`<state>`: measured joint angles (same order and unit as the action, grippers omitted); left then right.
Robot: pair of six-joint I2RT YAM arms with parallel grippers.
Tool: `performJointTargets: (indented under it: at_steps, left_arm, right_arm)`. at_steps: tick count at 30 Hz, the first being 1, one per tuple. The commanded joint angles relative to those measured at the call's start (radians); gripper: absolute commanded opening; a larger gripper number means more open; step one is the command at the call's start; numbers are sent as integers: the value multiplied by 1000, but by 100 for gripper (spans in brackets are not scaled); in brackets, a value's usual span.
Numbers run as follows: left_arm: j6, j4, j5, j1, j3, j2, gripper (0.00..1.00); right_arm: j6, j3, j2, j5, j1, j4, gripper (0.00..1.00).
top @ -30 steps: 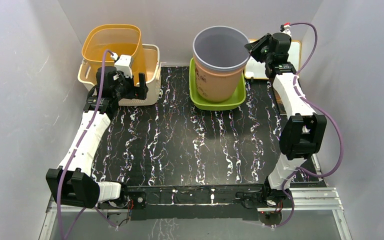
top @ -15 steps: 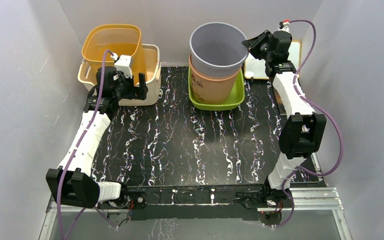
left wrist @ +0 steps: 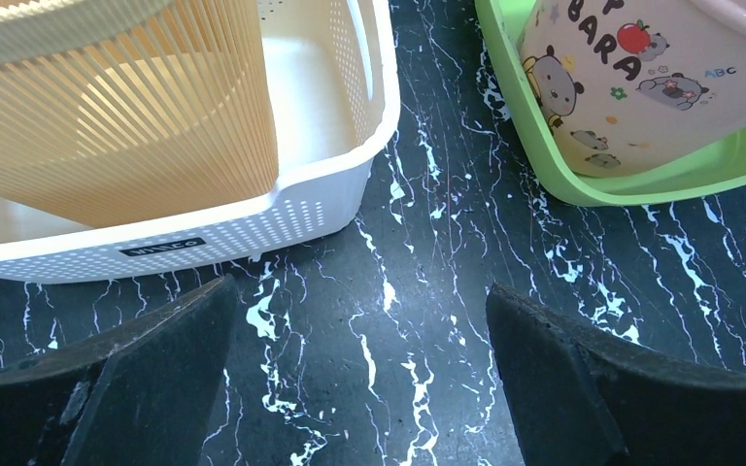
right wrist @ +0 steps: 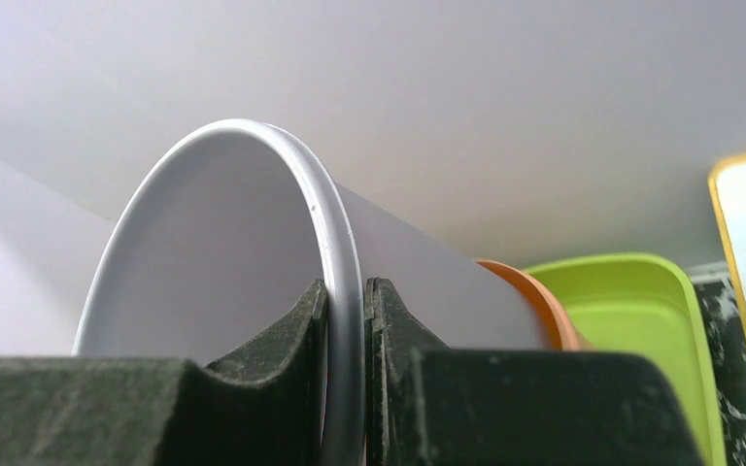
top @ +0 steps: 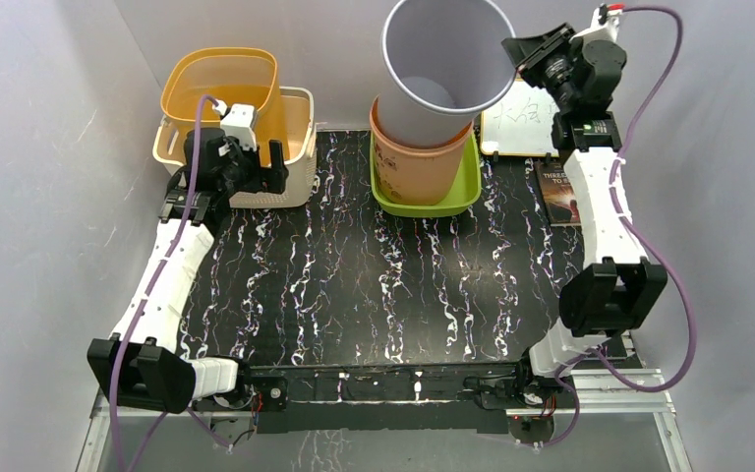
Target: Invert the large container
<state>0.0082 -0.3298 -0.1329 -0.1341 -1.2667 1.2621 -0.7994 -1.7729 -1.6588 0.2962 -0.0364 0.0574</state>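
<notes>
The large grey container is raised and tilted, its lower part still inside the cartoon-printed orange bucket, which stands in a green tray at the back. My right gripper is shut on the container's right rim; in the right wrist view its jaws pinch the grey rim, with the orange bucket and the green tray behind. My left gripper is open and empty over the black mat, beside the white basket.
A white perforated basket holding a yellow-orange bin stands at the back left; both also show in the left wrist view. A yellow-framed whiteboard and a book lie at the back right. Grey walls enclose the table.
My right gripper has risen with the grey container's rim, pulling it up out of the orange bucket and tilting it. The left arm has barely moved.
</notes>
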Motion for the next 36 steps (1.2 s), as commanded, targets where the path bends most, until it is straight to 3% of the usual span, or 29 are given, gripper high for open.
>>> performJointTargets:
  at_steps: [1,13,20,25,31,36]
  left_arm:
    - [-1,-28,12,-4,-70,-49,98]
    - [-49,-120,153,-4,-213,-60,98]
    - [-81,-258,280,-3,-509,16,98]
    - [-122,-308,234,-2,-635,53,98]
    - [-140,-262,239,-2,-564,-18,98]
    - [-131,-274,239,-3,-548,-38,98]
  right_arm:
    - [-61,-75,123,62,-3,-181,0]
    - [-60,-44,269,225,-2,-148,0]
    - [-26,82,368,304,32,-117,0]
    - [37,110,403,285,159,-48,0]
    - [176,120,395,189,366,88,0]
    - [212,221,374,125,510,96,0]
